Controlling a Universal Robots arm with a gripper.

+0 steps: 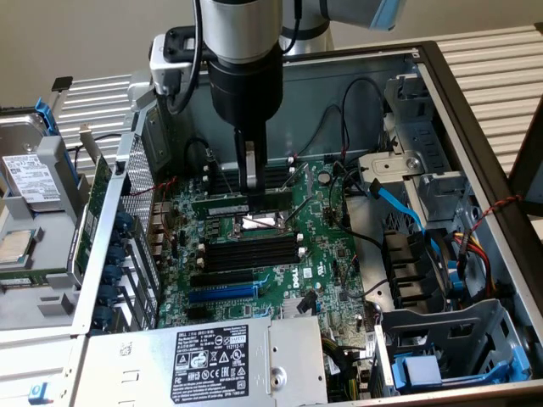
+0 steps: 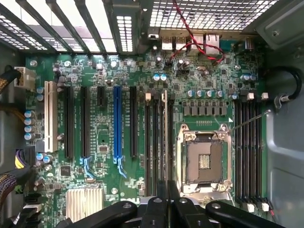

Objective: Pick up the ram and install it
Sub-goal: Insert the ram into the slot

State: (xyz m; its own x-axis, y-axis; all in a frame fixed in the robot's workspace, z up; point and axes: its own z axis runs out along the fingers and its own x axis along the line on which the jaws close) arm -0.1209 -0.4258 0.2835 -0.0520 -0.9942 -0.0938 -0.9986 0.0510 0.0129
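the black two-finger gripper (image 1: 251,180) clenches the long thin green circuit-board ram (image 1: 219,203) above the black memory slots (image 1: 251,248); slight misalignment could jam its edge.

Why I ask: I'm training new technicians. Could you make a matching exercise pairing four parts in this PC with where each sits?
Parts:
1. ram
2. CPU socket
3. blue expansion slot
4. hard drive

Places:
A. outside the case, at the exterior view's left
B. between the two banks of black memory slots
C. held in the gripper
D. on the board, toward the grey box with the black label

Pairs: 1-C, 2-B, 3-D, 4-A
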